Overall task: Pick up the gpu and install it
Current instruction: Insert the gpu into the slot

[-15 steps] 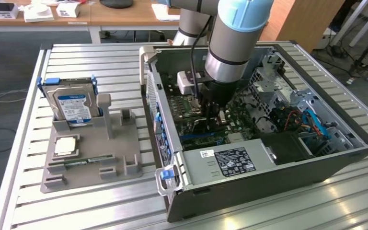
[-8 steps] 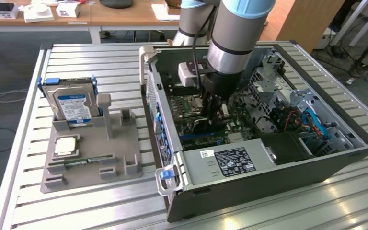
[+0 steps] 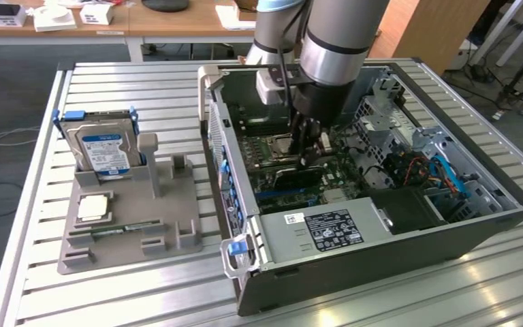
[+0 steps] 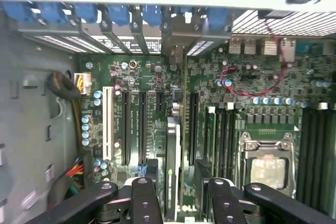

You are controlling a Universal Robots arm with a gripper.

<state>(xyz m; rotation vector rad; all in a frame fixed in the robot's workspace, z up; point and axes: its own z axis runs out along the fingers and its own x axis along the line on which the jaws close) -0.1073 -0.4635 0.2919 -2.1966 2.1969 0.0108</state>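
Labels around me, none I can read
In the computer case (image 3: 380,269), the power supply (image 3: 284,246) bears a black label (image 3: 332,229) with white print too fine to read; a white sticker (image 3: 291,218) sits just beside it; outside the case, the hard drive's (image 3: 103,151) blue-white label is equally illegible

Tool (image 3: 312,154) straddles gpu (image 3: 296,180) inside case (image 3: 380,272)
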